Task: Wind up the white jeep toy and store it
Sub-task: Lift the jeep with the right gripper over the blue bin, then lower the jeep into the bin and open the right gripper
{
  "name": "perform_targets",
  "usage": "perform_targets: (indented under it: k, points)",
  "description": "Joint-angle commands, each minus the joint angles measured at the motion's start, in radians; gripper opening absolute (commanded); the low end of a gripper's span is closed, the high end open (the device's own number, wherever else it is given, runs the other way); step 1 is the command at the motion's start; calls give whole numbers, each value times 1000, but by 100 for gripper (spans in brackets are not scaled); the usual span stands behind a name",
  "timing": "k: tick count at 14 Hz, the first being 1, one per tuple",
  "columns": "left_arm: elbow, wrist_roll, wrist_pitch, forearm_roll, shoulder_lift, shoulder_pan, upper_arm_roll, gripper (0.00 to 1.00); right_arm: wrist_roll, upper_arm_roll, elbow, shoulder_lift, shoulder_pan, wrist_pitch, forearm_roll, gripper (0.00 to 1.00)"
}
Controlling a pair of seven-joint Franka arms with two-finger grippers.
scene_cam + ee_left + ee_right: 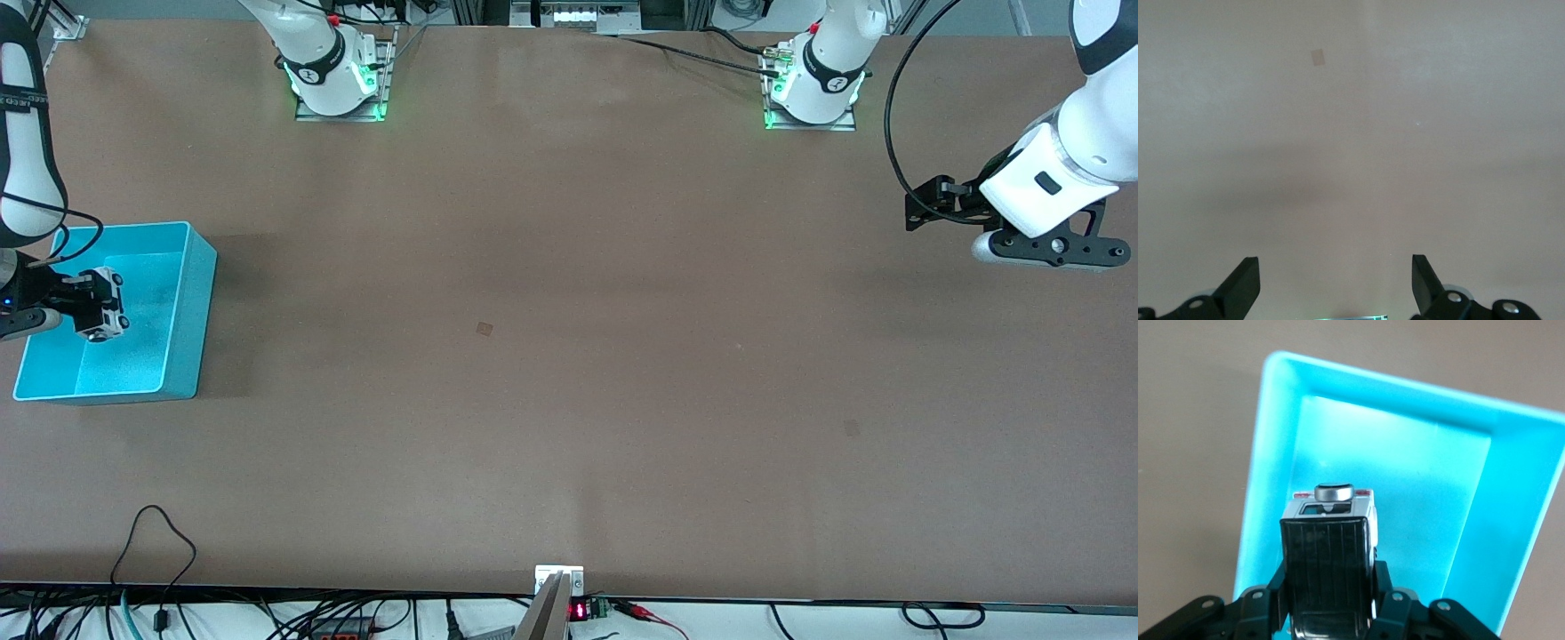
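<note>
Brown tabletop (569,356), turquoise bin (200,267) sitting at the right arm's end.

Seen from the front, the right gripper (89,302) is clamping the white jeep toy (107,304) over the bin while the left gripper (925,213) is waiting at its own end. From the left wrist, its fingers (1245,283) are standing wide apart, holding nothing. From the right wrist, the jeep is hanging above the bin's floor.

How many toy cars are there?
1. The white jeep toy is gripped by the right gripper, held over the turquoise bin at the right arm's end of the table. The left gripper waits open over bare table. None looks hidden.
</note>
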Motion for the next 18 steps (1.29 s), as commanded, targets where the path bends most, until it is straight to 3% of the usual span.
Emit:
perform_targets:
  k: [1, 4, 12, 13, 16, 18]
  points:
    - [24, -6, -25, -21, 3, 3, -3, 100, 51, 9, -83, 12, -45, 132, 3, 0]
    - [25, -6, -25, -21, 3, 3, -6, 100, 51, 11, -155, 45, -74, 259, 3, 0]
    - [25, -6, -25, -21, 3, 9, -5, 100, 69, 11, -196, 90, -111, 297, 9, 0]
    - [25, -6, -25, -21, 3, 10, -5, 100, 69, 11, -201, 88, -110, 299, 9, 4]
    - [25, -6, -25, -21, 4, 12, -5, 100, 69, 11, -201, 82, -108, 299, 8, 42]
    - [25, -6, -25, -21, 4, 13, -5, 100, 65, 11, -201, 65, -101, 291, 6, 58]
